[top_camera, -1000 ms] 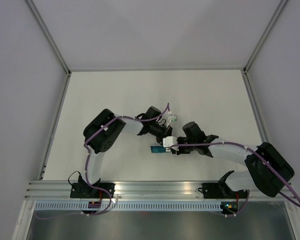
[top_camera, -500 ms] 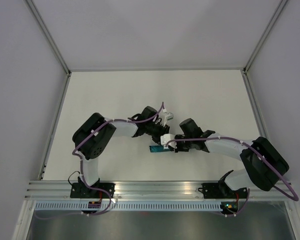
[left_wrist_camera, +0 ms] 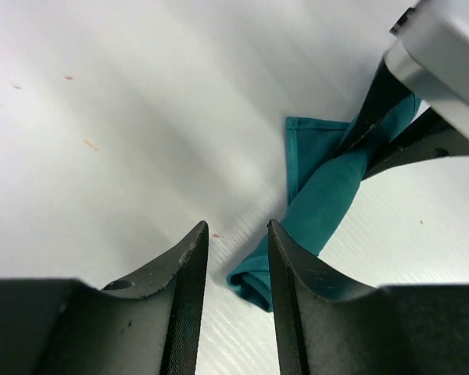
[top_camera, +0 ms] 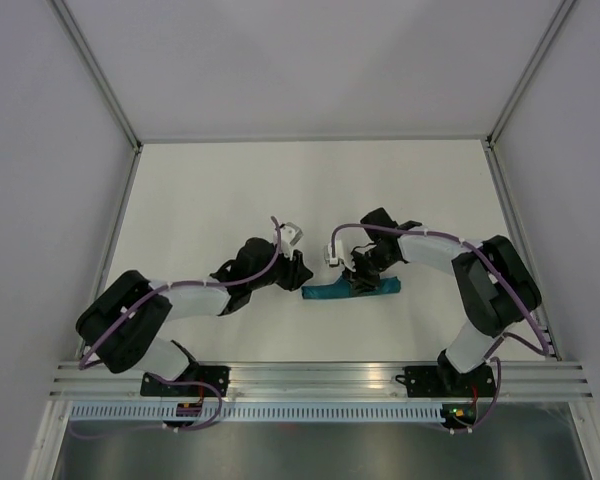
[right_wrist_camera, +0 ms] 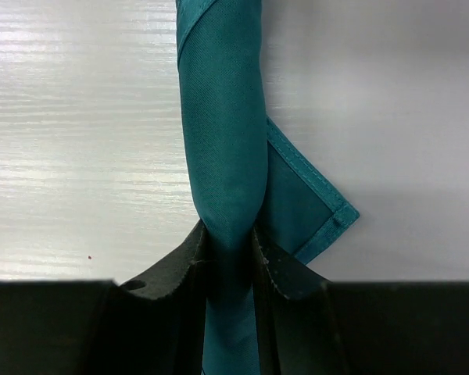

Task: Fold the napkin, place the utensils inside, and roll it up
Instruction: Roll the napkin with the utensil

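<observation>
The teal napkin (top_camera: 332,292) lies on the white table as a tight roll, running left to right. My right gripper (top_camera: 364,276) is shut on the middle of the roll; in the right wrist view the gripper (right_wrist_camera: 229,238) pinches the roll (right_wrist_camera: 223,117), and a hemmed corner flap (right_wrist_camera: 316,211) sticks out on the right. My left gripper (top_camera: 298,271) is just left of the roll's left end, open and empty. In the left wrist view the left gripper (left_wrist_camera: 236,234) has a narrow gap between its jaws, and the roll's end (left_wrist_camera: 254,283) lies just beyond it. No utensils show.
The white table (top_camera: 220,190) is bounded by grey walls and a metal rail (top_camera: 310,375) at the near edge. The right arm's black fingers (left_wrist_camera: 375,109) and a white camera mount (left_wrist_camera: 445,55) cross the top right of the left wrist view.
My left gripper has drawn back to the left, off the napkin. My right wrist has turned, and the roll now shows at full length on the table.
</observation>
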Available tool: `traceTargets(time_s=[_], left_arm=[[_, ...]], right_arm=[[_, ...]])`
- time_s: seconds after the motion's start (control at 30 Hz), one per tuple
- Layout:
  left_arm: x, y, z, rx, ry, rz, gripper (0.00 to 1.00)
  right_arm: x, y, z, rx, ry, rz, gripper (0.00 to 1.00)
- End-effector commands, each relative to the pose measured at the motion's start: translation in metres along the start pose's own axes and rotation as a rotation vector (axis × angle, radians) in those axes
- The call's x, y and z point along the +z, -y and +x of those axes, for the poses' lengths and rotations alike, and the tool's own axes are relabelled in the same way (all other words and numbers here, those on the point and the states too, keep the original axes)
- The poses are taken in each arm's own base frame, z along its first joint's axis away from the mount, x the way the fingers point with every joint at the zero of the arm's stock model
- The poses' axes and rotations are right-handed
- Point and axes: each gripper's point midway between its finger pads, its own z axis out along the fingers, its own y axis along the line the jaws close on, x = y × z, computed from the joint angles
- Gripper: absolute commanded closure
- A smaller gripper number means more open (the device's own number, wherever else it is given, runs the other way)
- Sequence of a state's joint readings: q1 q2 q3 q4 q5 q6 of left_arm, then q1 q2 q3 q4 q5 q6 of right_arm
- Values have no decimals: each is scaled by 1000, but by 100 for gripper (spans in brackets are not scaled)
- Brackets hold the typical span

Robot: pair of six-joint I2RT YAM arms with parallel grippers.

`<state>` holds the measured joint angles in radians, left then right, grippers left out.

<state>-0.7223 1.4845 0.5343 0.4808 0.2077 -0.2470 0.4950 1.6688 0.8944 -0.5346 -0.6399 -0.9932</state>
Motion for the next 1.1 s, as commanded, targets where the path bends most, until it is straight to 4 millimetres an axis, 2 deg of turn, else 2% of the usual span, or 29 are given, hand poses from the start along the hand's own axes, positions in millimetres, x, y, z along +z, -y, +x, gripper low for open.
traceTargets(time_s=[0.0,0.03,0.1,0.13,0.2,0.23,0.3,0.33,0.4,0.43,0.53,0.63,0.67,0.7,0.77,0.83,1.07], left_arm=[[-15,-1,-59,41,303,-42,58],[-18,-1,-52,53,306,-44,57],[-25,6,-61,120,368,-39,56],[-25,11,-55,154,366,-49,55],[-26,16,-55,251,379,-68,54],[-26,26,-53,294,390,-65,53],[-25,34,-51,407,401,-78,51],[-21,46,-46,449,393,-64,50],[-15,54,-41,545,374,-65,48],[-12,67,-39,583,372,-41,47],[8,74,-15,712,287,-32,44],[19,82,-8,802,268,-36,39],[25,82,1,844,240,-35,38],[30,86,-1,861,241,-48,37],[39,81,8,927,213,-82,36],[44,83,11,959,207,-86,34],[58,89,41,995,92,8,34]], right_arm=[[-1,-23,16,120,-12,-181,83],[-2,-21,16,122,-11,-197,83],[0,-18,17,162,-16,-239,83],[1,-19,17,171,-14,-257,83],[3,-16,19,197,-20,-287,83],[2,-14,16,203,-12,-297,83],[5,-13,20,230,-17,-324,83],[5,-11,20,238,-15,-326,83],[5,-9,20,254,-13,-334,83],[5,-7,20,256,-13,-332,83],[5,-5,22,272,-19,-340,83],[5,-4,22,274,-23,-340,82],[6,-4,22,277,-22,-341,82],[5,-4,22,278,-21,-340,82],[5,-4,23,281,-21,-339,82],[5,-4,22,283,-20,-339,82],[6,-3,25,291,-24,-340,82]])
